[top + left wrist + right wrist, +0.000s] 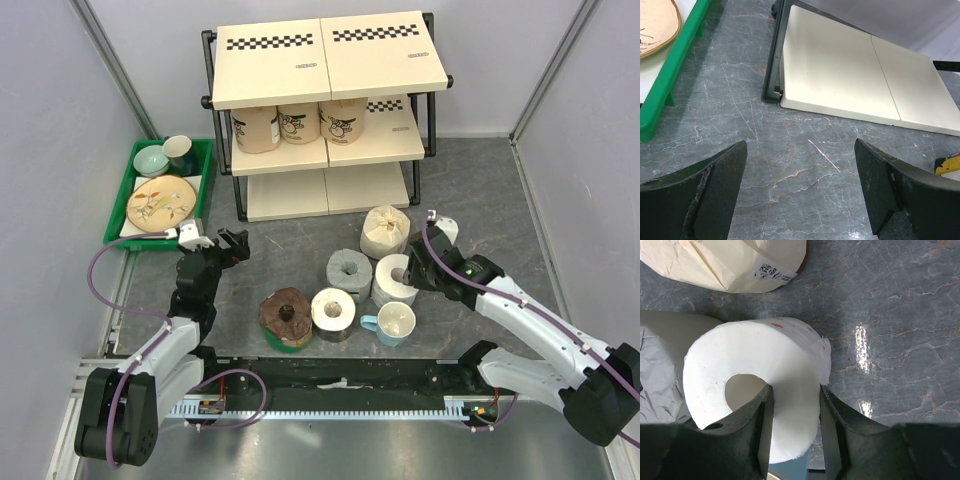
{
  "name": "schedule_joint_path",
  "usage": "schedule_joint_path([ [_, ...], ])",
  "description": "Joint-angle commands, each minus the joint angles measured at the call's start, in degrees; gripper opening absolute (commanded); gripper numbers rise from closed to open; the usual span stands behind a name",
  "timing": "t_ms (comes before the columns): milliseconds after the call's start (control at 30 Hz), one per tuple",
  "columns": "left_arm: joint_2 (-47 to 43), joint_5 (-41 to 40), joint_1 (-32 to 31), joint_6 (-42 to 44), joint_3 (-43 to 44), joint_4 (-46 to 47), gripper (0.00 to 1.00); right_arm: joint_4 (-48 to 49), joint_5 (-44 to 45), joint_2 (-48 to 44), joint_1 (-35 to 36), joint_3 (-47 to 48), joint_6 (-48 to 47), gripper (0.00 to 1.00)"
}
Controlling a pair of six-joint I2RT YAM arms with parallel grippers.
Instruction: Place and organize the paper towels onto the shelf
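Note:
The shelf [330,60] stands at the back, with three tan paper towels [299,123] on its middle board. Several more rolls stand on the table: a cream wrapped one [386,231], a grey one [349,268], a white one [393,280], another white one [333,310] and a dark brown one [287,316]. My right gripper [795,388] is shut on the wall of the white roll [790,360], one finger in its core and one outside. My left gripper [801,150] hangs open over bare table in front of the shelf's bottom board [840,75].
A green tray [125,200] holding a plate and bowls sits left of the shelf, close to my left gripper. A light-blue mug with a white inside [395,324] stands just in front of the held roll. The cream roll [725,265] and grey roll [660,365] crowd it.

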Motion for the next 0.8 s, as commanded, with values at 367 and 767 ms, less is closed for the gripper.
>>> schedule_joint_path([
  [367, -0.37, -0.48, 0.01, -1.19, 0.67, 2.14, 0.95, -3.58, 17.96, -13.31, 0.14, 11.44, 1.12, 0.28],
  [767, -0.20, -0.48, 0.01, -1.19, 0.76, 2.23, 0.95, 8.09, 23.76, -3.91, 0.14, 25.42, -7.84, 0.28],
])
